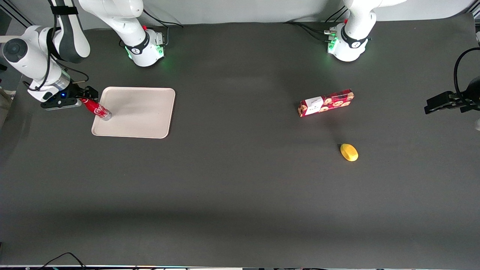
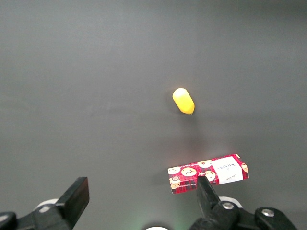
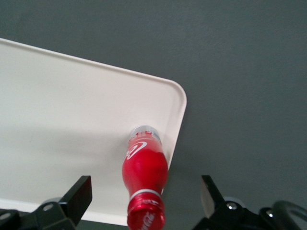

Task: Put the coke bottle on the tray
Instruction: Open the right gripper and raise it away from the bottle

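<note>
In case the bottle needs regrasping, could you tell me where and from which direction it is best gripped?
Grip the coke bottle at its slim neck under the cap, coming from above: it stands on its base on the tray, cap uppermost. The gripper is open around that end.

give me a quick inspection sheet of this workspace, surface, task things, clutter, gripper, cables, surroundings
surface: dark grey table, matte, no spills seen
coke bottle: upright, clear base on the tray near its rim, red cap toward the gripper
tray: beige, flat on the table at the working arm's end; only the bottle on it
clutter: red cookie box and yellow lemon-like object, both toward the parked arm's end; the yellow one is nearer the front camera
gripper: at the bottle's cap, just outside the tray's edge; fingers spread wide in the wrist view, clear of the bottle
cables: black leads at both arm bases, another at the table's near edge
surroundings: pale backdrop, nothing else seen
</note>
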